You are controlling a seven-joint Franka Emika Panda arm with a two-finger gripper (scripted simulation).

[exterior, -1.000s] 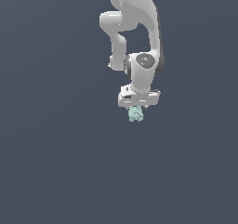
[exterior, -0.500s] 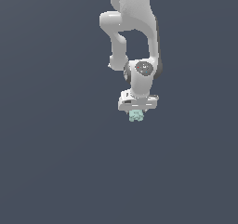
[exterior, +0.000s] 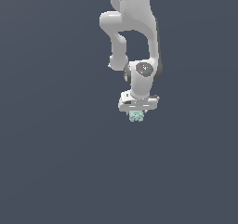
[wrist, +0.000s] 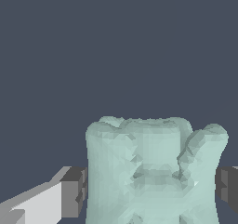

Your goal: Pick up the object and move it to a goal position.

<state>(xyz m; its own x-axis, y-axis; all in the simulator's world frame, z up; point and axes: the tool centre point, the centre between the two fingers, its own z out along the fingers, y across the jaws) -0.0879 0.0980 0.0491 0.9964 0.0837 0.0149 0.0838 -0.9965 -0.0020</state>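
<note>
We're looking at a plain slate-grey backdrop with nothing on it across the exterior view's left side. Moving toward the middle, we pick up the white arm point(exterior: 132, 37), hanging down from the top edge, its elbow bulging toward the exterior view's left and its wrist pointing straight down. Below the wrist we find the gripper point(exterior: 136, 115), its white hand spread wide, and tucked right under it is the object point(exterior: 135, 117), a pale mint-green knobbly lump much narrower than the hand above it. It rests in the open, on the flat grey surface beneath it. The exterior view's right side is bare grey too.

Now the wrist view, and here we're in close. First comes a white finger with a dark grey pad point(wrist: 74, 192) butted up against one flank of the object point(wrist: 153, 172). The mint block fills the space between, lumpy and faceted, with a rounded knob sticking out on its far flank. Then the second dark pad point(wrist: 227, 187) meets that far flank. So we have the pincer clamped on the object, both pads touching it.
</note>
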